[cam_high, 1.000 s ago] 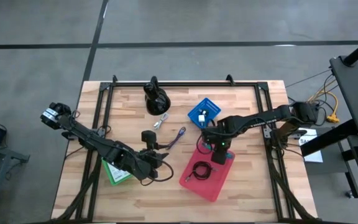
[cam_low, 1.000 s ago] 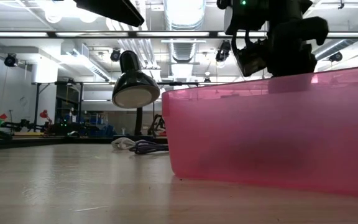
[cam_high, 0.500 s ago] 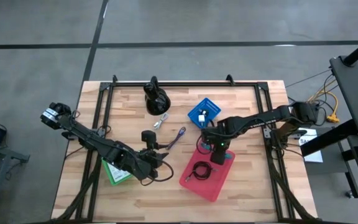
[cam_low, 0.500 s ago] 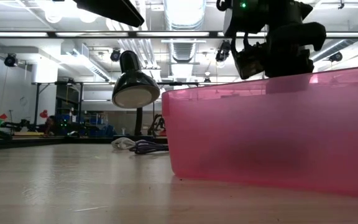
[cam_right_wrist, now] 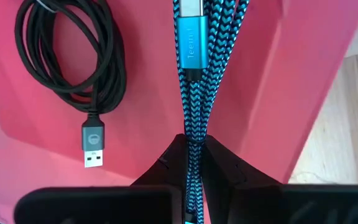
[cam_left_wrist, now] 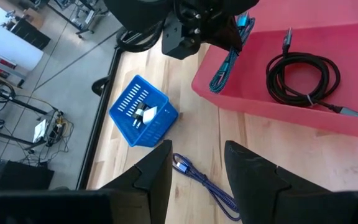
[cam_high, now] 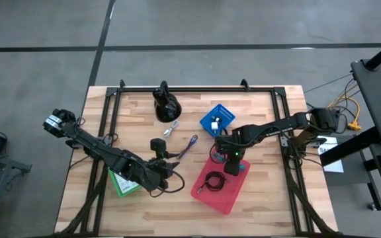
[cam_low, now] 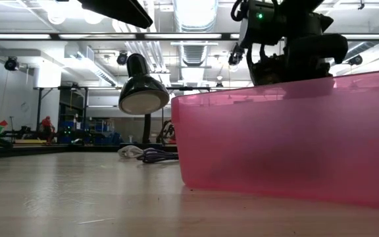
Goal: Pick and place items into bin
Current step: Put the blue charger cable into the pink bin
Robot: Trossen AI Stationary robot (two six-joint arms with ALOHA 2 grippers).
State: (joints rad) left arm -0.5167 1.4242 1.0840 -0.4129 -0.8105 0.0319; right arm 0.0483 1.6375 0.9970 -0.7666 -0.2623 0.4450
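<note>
The pink bin (cam_high: 225, 193) lies right of the table's middle, with the black coiled cable (cam_high: 213, 182) on its floor. My right gripper (cam_high: 233, 160) hangs over the bin's far part, shut on the blue cable (cam_right_wrist: 190, 93), which also shows in the left wrist view (cam_left_wrist: 229, 59). The purple cable (cam_high: 188, 146) lies flat on the wood left of the bin. The silver connector (cam_high: 172, 127) lies farther back. My left gripper (cam_left_wrist: 194, 180) is open and empty, near the purple cable (cam_left_wrist: 207, 183). My right gripper pinches the bundled blue cable between its two fingers (cam_right_wrist: 222, 165), where several braided strands (cam_right_wrist: 191, 140) run together. The fingers come from above, pointing down into the bin. The strands and a blue plug (cam_right_wrist: 187, 43) hang below the fingers over the bin's floor.
A blue basket (cam_high: 217, 119) holding small white items stands behind the bin. The black rounded stand (cam_high: 166, 106) is near the far edge. A green bin (cam_high: 123, 183) sits under my left arm.
My right gripper has sunk a little toward the pink bin, carrying the blue cable down with it.
</note>
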